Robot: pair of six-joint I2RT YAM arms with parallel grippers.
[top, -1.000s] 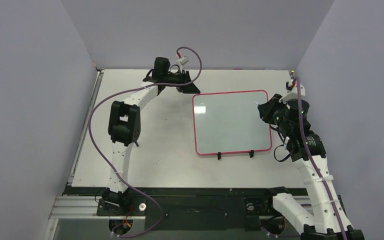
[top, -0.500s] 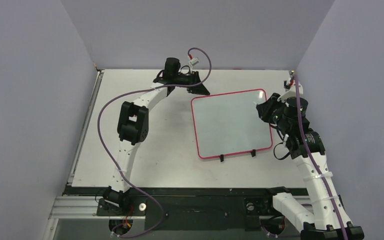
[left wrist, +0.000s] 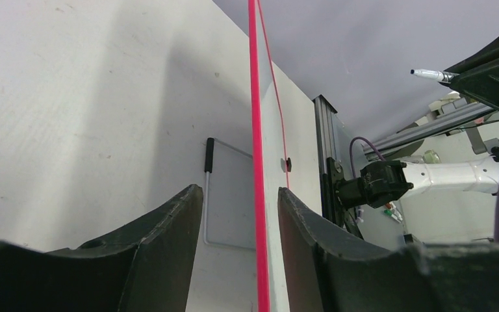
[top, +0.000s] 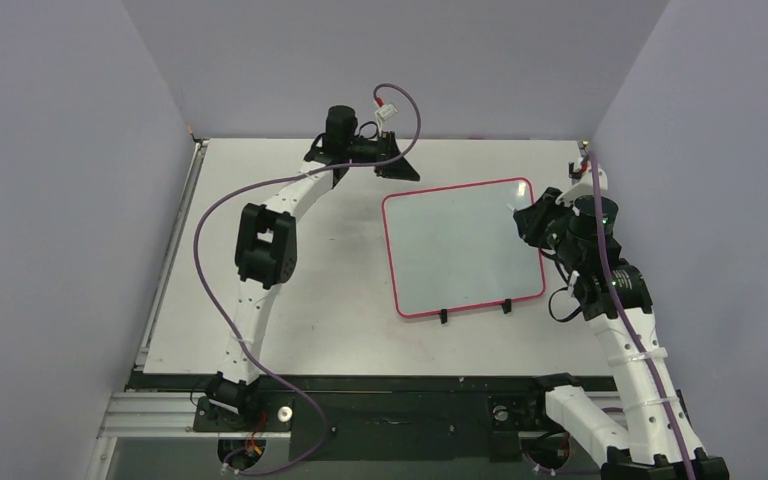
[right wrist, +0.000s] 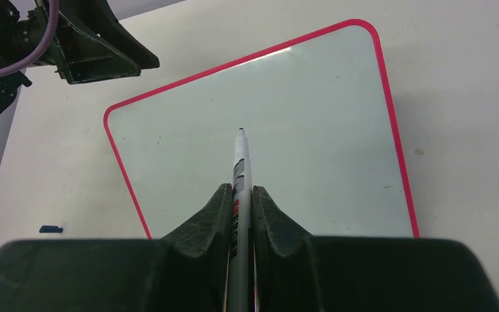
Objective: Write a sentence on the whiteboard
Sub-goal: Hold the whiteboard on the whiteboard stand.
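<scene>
The white table [top: 290, 290] fills the floor of the booth, and the whiteboard [top: 460, 250] stands propped at a slant on its right half, turned a little off square. Its pink-red frame runs all round a glossy white face, with its two black feet [top: 442, 315] at the near edge.

Over at the board's far left corner, the left gripper [left wrist: 239, 190] has its jaws apart and empty, the frame's edge running up between them.

At the far right corner, the right gripper [right wrist: 242, 192] is clamped tight on a pen [right wrist: 240, 162], tip pointing out over the board. I cannot tell whether it touches.

A small dark blue piece [right wrist: 51, 228] lies on the table just off the board.
</scene>
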